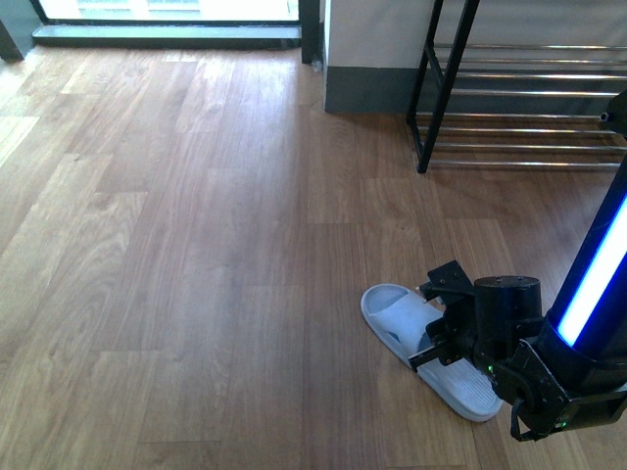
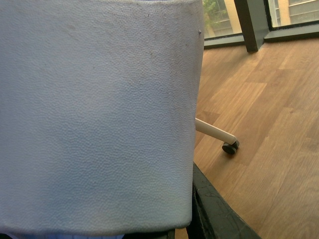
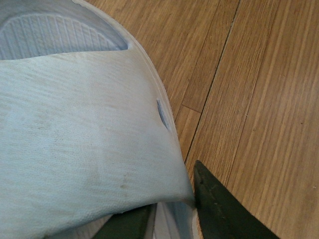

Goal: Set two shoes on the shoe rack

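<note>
A pale blue-white slide point(image 1: 392, 318) lies on the wood floor at the lower right of the front view. My right gripper point(image 1: 438, 331) is down at its strap, open. In the right wrist view the strap of that slide point(image 3: 79, 134) fills the left side, and my right gripper point(image 3: 164, 219) straddles the strap's edge, one finger point(image 3: 219, 209) outside and one under it. The left wrist view is mostly filled by another slide point(image 2: 99, 114), with my left gripper point(image 2: 164, 231) shut on it. The shoe rack point(image 1: 529, 98) stands at the back right. The left arm is out of the front view.
Bare wood floor point(image 1: 196, 245) spreads left and ahead. A grey wall base point(image 1: 367, 88) sits beside the rack, and a window sill point(image 1: 167, 34) runs along the back. A white chair leg with a caster point(image 2: 230, 147) shows in the left wrist view.
</note>
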`<state>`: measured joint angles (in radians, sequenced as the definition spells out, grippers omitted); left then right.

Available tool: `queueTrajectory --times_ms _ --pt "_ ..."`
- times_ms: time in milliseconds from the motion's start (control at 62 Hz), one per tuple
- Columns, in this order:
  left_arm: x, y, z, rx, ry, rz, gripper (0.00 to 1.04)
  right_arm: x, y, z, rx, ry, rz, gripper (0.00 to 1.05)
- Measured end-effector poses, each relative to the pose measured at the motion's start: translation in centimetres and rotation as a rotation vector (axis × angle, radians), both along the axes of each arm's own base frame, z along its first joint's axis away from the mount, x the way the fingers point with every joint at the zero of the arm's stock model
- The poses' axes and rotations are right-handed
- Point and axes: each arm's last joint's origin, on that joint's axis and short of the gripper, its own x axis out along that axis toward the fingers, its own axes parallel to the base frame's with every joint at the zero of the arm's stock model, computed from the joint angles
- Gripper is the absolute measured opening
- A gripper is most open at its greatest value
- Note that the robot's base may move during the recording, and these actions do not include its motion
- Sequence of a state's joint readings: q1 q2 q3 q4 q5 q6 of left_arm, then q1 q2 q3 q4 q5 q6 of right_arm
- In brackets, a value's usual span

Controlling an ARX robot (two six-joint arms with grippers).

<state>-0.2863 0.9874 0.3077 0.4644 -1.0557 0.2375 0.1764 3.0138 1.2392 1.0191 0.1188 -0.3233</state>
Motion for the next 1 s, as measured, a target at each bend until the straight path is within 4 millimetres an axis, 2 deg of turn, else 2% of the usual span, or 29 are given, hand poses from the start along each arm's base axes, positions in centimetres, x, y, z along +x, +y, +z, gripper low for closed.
queueTrajectory --times_ms 145,306,452,565,726,790,1000 --pt "0.0 0.0 0.0 0.000 0.000 0.000 0.02 0.1 0.0 0.0 0.004 -0.005 -0.021 0.01" --pt "0.0 0.0 0.0 0.000 0.000 0.000 0.02 -0.5 -0.2 0.5 0.012 -0.010 -0.039 0.01" --pt "0.0 0.0 0.0 0.000 0.000 0.000 0.02 -1.8 -1.1 3.1 0.030 -0.023 -0.034 0.01" --pt "0.0 0.0 0.0 0.000 0.000 0.000 0.02 -2.2 -2.0 7.6 0.028 -0.100 0.008 0.01" --pt "0.0 0.0 0.0 0.000 0.000 0.000 0.02 -3.2 -3.3 16.2 0.004 -0.233 0.062 0.01" --pt "0.0 0.0 0.0 0.000 0.000 0.000 0.02 -4.5 -3.6 19.8 0.013 -0.271 0.094 0.01" --pt "0.0 0.0 0.0 0.000 0.000 0.000 0.02 -9.2 -3.8 28.8 0.031 -0.357 0.162 0.01"
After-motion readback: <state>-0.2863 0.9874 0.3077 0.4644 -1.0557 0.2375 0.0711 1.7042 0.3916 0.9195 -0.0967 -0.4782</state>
